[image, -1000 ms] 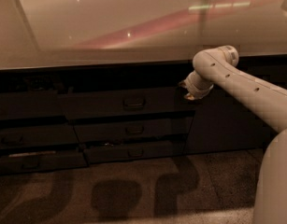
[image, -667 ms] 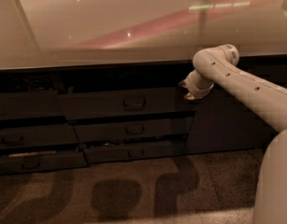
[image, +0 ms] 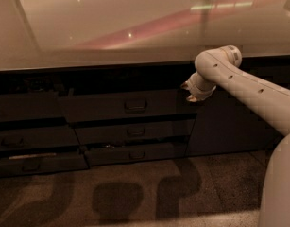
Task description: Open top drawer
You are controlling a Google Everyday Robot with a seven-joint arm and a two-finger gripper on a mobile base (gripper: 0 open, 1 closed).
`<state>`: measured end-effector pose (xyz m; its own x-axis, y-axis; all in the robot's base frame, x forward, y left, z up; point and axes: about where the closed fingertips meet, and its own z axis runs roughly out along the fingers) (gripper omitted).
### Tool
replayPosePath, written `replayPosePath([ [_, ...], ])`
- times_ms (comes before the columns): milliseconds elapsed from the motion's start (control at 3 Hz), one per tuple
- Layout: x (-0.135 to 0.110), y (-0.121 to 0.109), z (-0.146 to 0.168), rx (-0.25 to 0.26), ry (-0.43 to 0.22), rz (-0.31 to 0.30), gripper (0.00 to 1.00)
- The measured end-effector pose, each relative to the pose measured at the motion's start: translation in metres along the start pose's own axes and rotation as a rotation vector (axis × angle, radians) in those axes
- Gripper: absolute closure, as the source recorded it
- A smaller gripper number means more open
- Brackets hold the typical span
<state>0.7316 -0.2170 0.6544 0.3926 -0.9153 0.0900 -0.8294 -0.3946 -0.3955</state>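
Nearest me, the speckled floor [image: 135, 197] carries broad shadows, and my pale arm [image: 258, 96] reaches in from the right. Beyond it, two shallower drawers [image: 135, 132] sit stacked low, and the bottom one looks slightly ajar. Above them is the top drawer [image: 97, 109], shut as far as I can judge, with its loop handle [image: 135, 105] at the centre. My claw [image: 189, 91] hangs at this drawer's right end, well apart from the handle, and I cannot tell whether it is open or closed. The risk I see is that pulling from here would catch nothing or scrape the front's edge. Dropping too low on the way across could hook a lower handle instead. The dark cabinet door [image: 225, 126] flanks my wrist, and the desk [image: 111, 27] overhangs just above, leaving little room.
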Motion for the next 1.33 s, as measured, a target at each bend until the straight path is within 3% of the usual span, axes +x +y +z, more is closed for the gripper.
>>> replayPosePath([
  [1333, -0.0045, 0.0109, -0.0046, -0.004, 0.009, -0.010, 1.00],
])
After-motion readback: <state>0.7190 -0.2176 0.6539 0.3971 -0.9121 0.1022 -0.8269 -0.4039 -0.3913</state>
